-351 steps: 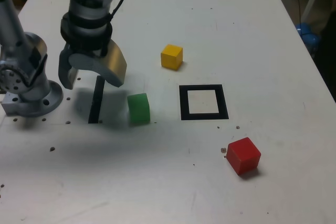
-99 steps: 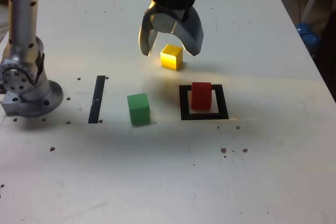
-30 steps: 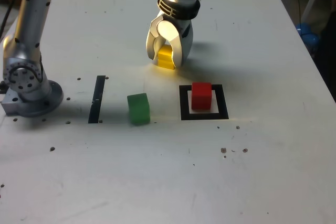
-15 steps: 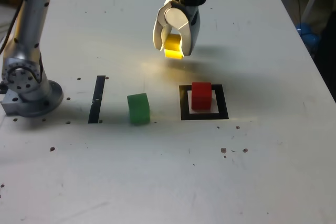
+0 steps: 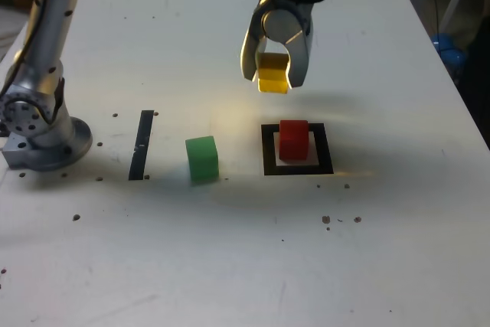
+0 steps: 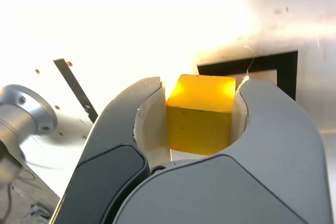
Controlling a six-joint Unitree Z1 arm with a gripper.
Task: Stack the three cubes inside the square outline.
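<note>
The yellow cube (image 5: 273, 73) hangs above the counter (image 5: 230, 250), clamped in the closed claw (image 5: 274, 74), at eleven o'clock from the red cube (image 5: 293, 139) standing inside the square outline (image 5: 268, 151); the green cube (image 5: 202, 158) lies at the outline's nine o'clock. In the wrist view, both fingers (image 6: 273, 129) press the yellow cube (image 6: 202, 114).

Robotics lab bench setup: white table (image 5: 383, 266) scuffed with dark specks, arm base (image 5: 38, 132) bolted to it, taped square outline (image 5: 297, 166) and black strip (image 5: 141, 145) marking positions.
</note>
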